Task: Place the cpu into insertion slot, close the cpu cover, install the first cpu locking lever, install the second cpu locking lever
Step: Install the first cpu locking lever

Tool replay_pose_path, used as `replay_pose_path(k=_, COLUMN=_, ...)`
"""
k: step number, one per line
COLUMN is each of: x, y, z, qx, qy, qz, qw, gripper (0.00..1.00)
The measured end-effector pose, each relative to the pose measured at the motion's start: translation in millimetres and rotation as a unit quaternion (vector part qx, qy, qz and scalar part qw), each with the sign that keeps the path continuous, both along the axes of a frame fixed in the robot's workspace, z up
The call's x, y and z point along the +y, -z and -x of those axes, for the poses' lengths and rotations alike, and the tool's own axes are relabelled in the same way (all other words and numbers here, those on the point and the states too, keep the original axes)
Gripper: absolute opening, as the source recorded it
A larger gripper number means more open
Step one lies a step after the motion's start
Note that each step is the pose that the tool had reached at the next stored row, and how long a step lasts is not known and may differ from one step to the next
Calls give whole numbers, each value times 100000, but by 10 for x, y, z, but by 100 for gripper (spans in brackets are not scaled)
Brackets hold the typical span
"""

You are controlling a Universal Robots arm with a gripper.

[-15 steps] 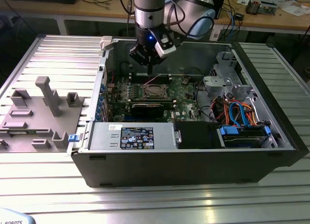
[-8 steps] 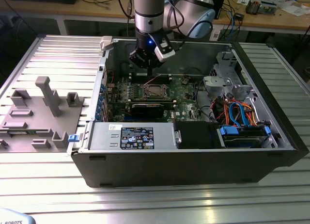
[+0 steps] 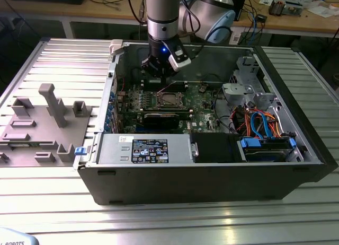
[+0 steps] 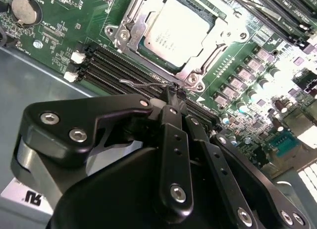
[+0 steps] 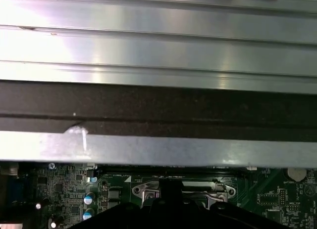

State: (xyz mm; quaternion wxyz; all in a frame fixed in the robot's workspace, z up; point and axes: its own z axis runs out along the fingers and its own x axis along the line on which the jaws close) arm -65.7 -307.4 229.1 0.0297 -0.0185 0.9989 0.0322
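Gripper (image 4: 173,92) fingers pinched on thin wire lever (image 4: 143,84) beside socket (image 4: 124,35). Chip (image 4: 173,30) sat in socket, cover (image 4: 210,48) closed over it. Memory slots (image 4: 114,65) alongside. Chip print unreadable.

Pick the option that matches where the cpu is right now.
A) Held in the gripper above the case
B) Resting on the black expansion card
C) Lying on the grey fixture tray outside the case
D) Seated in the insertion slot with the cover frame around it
D: in the second wrist view the cpu lies flat in the insertion slot, its silvery top showing through the window of the cpu cover.
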Motion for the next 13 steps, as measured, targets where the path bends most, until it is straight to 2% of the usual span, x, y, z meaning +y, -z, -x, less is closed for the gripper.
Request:
replay_pose_path(k=7, x=1, y=57, z=-2, qx=6, qy=-184, qz=36, qw=100000, gripper=11)
replay_pose_path(k=13, x=1, y=97, z=-38, qx=101, qy=-406, qz=201, qw=99999, gripper=11)
